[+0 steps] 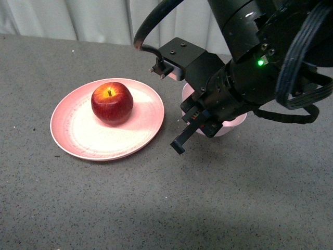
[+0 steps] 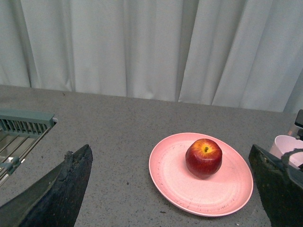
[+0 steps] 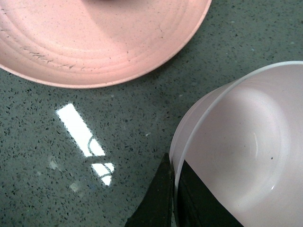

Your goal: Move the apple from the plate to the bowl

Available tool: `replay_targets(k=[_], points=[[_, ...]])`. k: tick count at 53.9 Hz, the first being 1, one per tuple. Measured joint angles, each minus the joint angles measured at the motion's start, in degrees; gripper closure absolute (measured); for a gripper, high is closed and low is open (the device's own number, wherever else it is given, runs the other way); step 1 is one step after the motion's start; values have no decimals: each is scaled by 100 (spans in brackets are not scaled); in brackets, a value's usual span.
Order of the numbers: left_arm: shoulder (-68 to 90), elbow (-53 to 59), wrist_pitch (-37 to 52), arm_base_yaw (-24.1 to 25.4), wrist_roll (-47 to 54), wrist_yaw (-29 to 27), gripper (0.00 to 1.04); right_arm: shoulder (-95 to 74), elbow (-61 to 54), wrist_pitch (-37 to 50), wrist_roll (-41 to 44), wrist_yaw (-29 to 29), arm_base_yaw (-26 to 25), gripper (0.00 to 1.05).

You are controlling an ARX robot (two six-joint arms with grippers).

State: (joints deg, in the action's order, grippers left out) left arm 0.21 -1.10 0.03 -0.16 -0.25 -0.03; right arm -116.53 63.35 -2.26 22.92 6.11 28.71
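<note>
A glossy dark-red apple [image 1: 112,102] [image 2: 203,157] sits on the far half of the wide salmon-pink plate [image 1: 78,133] [image 2: 175,182] [image 3: 94,52], on the grey table at the left. Just right of the plate stands the small pale pink bowl [image 1: 231,126] [image 2: 286,145] [image 3: 246,156], mostly hidden behind my right arm in the front view. My right gripper [image 3: 174,184] [image 1: 200,115] is shut on the bowl's rim, one finger inside the wall and one outside. My left gripper [image 2: 175,189] is open, well back from the plate, with nothing between its fingers.
White curtains [image 2: 142,47] hang behind the table's far edge. A grey-green slatted rack [image 2: 23,125] shows at one side of the left wrist view. My right arm's black body and cables [image 1: 270,57] hang over the table's right part.
</note>
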Motion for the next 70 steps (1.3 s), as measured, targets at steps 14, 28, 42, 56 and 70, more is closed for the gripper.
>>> replay_targets(k=[14, 28, 42, 56, 70], points=[[0, 0, 0, 0, 0, 0, 7, -511, 365, -120, -238, 42, 188, 104], [0, 0, 0, 0, 2, 0, 7, -715, 422, -111, -343, -15, 210, 96], [0, 0, 0, 0, 2, 0, 7, -601, 275, 282, -671, -13, 83, 52], [0, 0, 0, 0, 2, 2, 7, 120, -275, 931, -1519, -555, -396, 13], [0, 0, 0, 0, 2, 2, 7, 951, -1226, 1574, -1980, -1226, -1169, 9]])
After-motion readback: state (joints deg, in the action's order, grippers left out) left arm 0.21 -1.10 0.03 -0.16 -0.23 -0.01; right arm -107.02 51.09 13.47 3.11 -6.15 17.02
